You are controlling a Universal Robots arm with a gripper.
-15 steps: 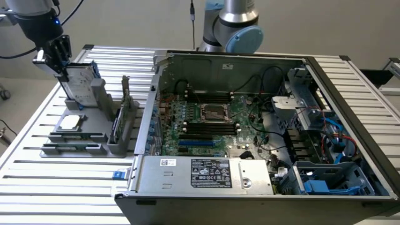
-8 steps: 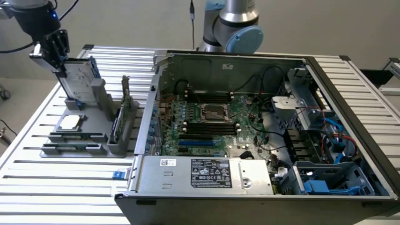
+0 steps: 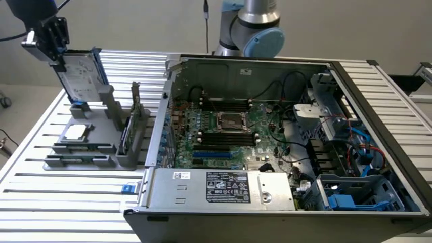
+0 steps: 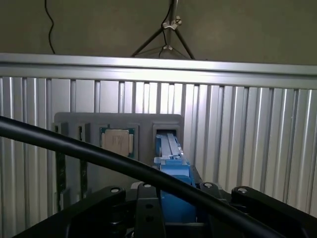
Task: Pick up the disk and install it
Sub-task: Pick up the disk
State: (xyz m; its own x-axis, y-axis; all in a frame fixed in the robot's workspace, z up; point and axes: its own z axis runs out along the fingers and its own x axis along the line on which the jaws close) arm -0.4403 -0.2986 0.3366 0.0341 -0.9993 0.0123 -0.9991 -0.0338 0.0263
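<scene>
The disk (image 3: pixel 82 75), a silver-grey drive with a white label in a blue carrier, stands upright at the far end of the grey holder (image 3: pixel 88 152) on the exterior view's left. Its lower end is at the holder's slot (image 4: pixel 166 135). My gripper (image 3: pixel 59 58) comes from above and is shut on the disk's upper edge. In the wrist view the disk's blue carrier (image 4: pixel 174 191) sits between the black fingers (image 4: pixel 237 206) of my gripper (image 4: pixel 176 218). A black cable (image 4: pixel 74 146) crosses in front and hides part of the holder.
A small square chip (image 3: pixel 75 132) lies on the holder, and a card (image 3: pixel 135 121) stands upright in it. The open computer case (image 3: pixel 378 101) lies to the exterior view's right, with motherboard (image 3: pixel 229 131), grey power-supply box (image 3: pixel 223 187) and a blue-fitted bay (image 3: pixel 351 197). The slatted table (image 3: pixel 60 202) lies around.
</scene>
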